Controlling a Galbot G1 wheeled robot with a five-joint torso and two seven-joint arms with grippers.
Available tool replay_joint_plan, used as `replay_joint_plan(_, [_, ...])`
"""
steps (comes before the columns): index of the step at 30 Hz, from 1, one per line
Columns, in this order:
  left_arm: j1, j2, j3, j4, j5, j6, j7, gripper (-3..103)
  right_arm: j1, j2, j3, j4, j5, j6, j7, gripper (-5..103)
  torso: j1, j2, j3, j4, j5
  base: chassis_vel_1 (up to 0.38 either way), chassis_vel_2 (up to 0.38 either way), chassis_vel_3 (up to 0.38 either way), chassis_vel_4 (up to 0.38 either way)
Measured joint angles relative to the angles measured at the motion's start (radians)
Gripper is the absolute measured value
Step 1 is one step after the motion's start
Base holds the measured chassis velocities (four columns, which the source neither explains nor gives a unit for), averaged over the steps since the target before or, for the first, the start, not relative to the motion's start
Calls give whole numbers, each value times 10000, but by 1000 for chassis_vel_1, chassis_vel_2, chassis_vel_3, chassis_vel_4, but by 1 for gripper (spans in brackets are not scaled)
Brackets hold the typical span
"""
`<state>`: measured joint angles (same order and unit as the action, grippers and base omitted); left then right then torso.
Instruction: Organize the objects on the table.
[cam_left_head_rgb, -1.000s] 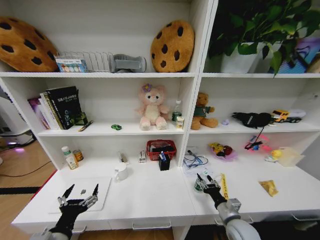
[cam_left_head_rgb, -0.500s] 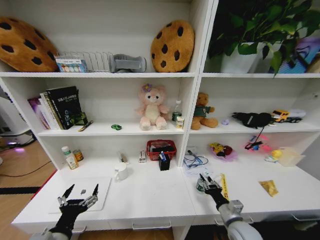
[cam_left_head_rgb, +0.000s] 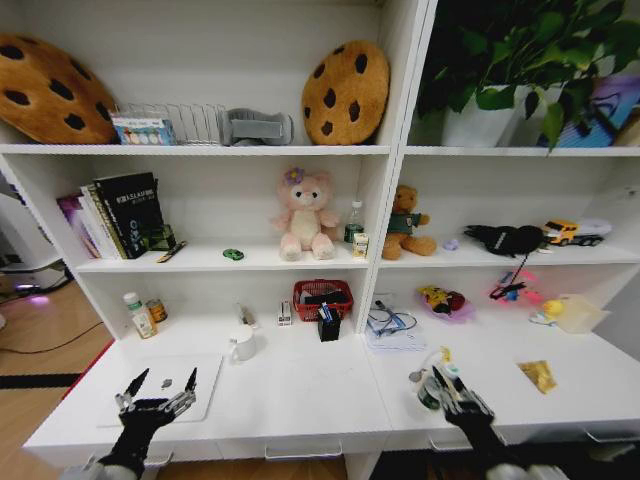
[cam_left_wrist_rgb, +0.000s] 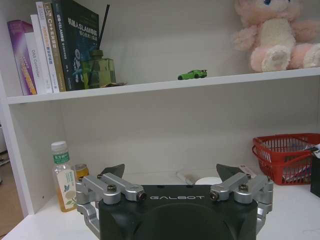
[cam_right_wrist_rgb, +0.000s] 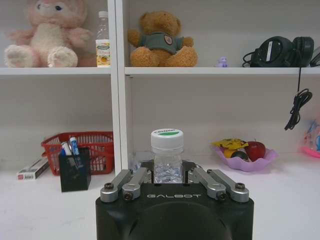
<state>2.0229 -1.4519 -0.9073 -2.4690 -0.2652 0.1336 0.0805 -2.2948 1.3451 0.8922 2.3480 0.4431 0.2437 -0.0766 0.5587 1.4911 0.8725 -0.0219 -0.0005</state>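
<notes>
Right tool (cam_right_wrist_rgb: 168, 176) around small bottle (cam_right_wrist_rgb: 167, 155)

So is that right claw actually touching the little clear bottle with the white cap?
Touching. In the right wrist view the right gripper has its fingers closed against both sides of the small clear bottle, with no gap showing.

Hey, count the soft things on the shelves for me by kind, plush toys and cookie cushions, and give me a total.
Plush toys: 2, the pink bear and the brown bear.
Cookie cushions: 2, the big cushion at the left and the smaller cushion near the middle.
Total: 4.
</notes>
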Motion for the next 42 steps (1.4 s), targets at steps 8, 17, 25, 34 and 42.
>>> replay_joint_plan(8, [0, 0, 0, 0, 0, 0, 0, 100, -1548, 661, -419, -1978, -3260, 3508, 602, 27, 0, 0, 0, 7, 6, 0, 0, 0, 0])
replay_joint_plan(17, [0, 0, -1, -1, 0, 0, 0, 100, -921, 848, -1491, -4797, -4660, 4209, 959, 27, 0, -2, 1, -1, 6, 0, 0, 0, 0])
replay_joint_plan(25, [-1, 0, 0, -1, 0, 0, 0, 100, 1616, 476, -1351, -8254, -4976, 3913, 713, 27, 2, -3, 2, 2, 6, 0, 0, 0, 0])
replay_joint_plan(34, [0, 0, 0, -1, 0, -1, 0, 100, 4714, -29, -1557, -11568, -5290, 3907, 305, 27, 4, -4, 3, 3, 5, 0, 0, 0, 0])
replay_joint_plan(42, [0, 0, -1, -1, 1, 0, 0, 100, 6451, -263, -2079, -13581, -5369, 3782, 180, 27, 3, -4, 4, 2, 7, 0, 0, 0, 0])
